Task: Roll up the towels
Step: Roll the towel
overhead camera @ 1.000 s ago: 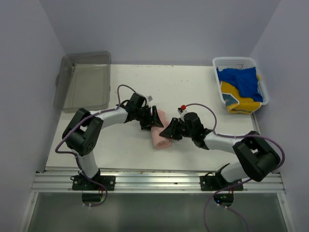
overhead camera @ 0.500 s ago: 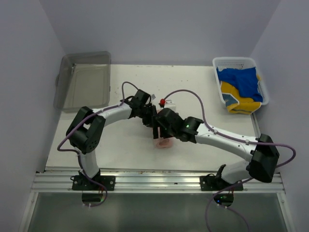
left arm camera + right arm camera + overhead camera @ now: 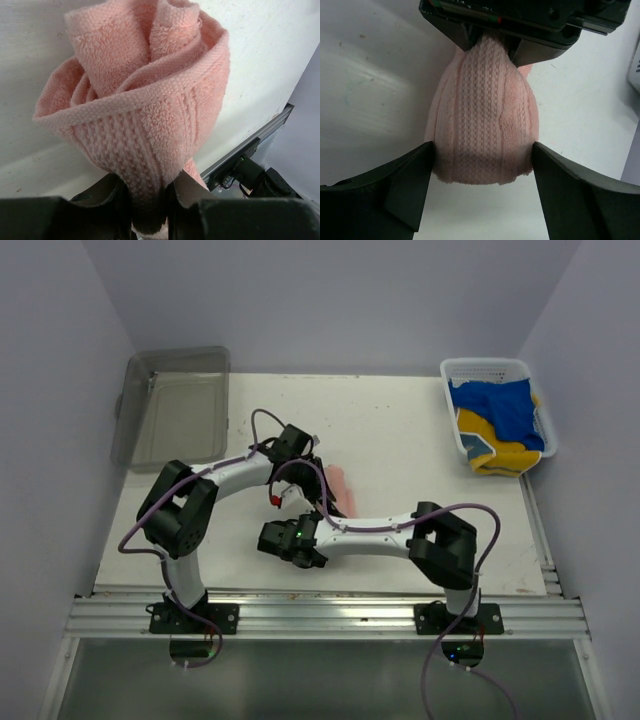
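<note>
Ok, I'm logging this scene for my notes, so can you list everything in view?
pink towel: one, salmon pink, rolled, mid-table
blue towel: one, royal blue, in the basket
yellow towel: one, yellow, in the basket's near end
basket: one, white mesh, table's far right corner
tray: one, grey translucent, table's far left corner
table: one, white
left arm: one, black and white, reaching to mid-table
left gripper: one, black, shut on the pink towel's edge
right arm: one, black and white, stretched across the near side
right gripper: one, black, open, a finger on either side of the pink towel
</note>
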